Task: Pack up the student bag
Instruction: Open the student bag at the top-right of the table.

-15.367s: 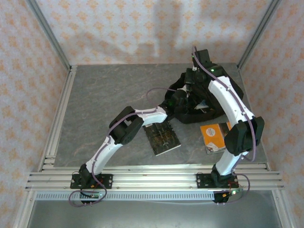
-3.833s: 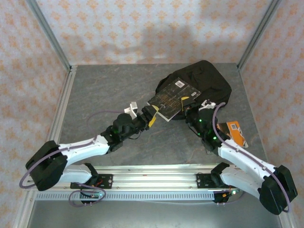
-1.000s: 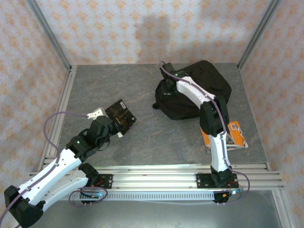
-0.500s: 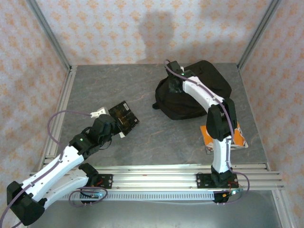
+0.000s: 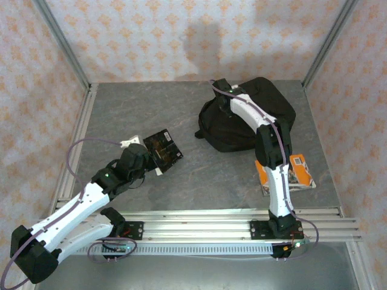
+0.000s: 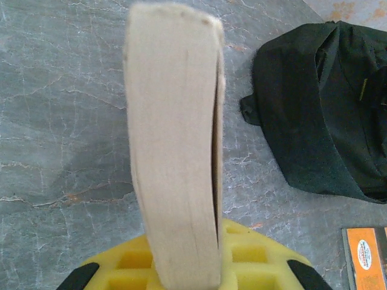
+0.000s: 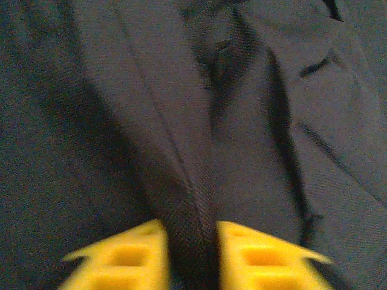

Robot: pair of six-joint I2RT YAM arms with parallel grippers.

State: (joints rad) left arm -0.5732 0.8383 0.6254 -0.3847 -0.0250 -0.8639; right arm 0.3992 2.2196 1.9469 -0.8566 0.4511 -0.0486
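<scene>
The student bag (image 5: 269,106) lies black and slumped at the back right of the table. My right gripper (image 5: 222,104) is down on its left upper edge; in the right wrist view (image 7: 190,257) the yellow fingers (image 7: 124,257) are closing on a raised fold of the bag's fabric (image 7: 121,90). A dark book (image 5: 164,147) is held tilted above the table at centre left, my left gripper (image 5: 153,161) shut on its lower edge. The left wrist view has the book's pale page edge (image 6: 175,139) standing upright between the yellow pads (image 6: 257,260), with the bag (image 6: 326,103) ahead to the right.
An orange book (image 5: 291,173) lies flat near the right arm's base, in front of the bag; its corner (image 6: 366,254) appears at the left wrist view's lower right. Metal rails edge the grey table on the left and front; patterned walls close the back and sides.
My left arm carried the dark book leftward, away from the bag. My right gripper came down on the bag's upper left edge, opened, and is now closing on a fabric fold.
</scene>
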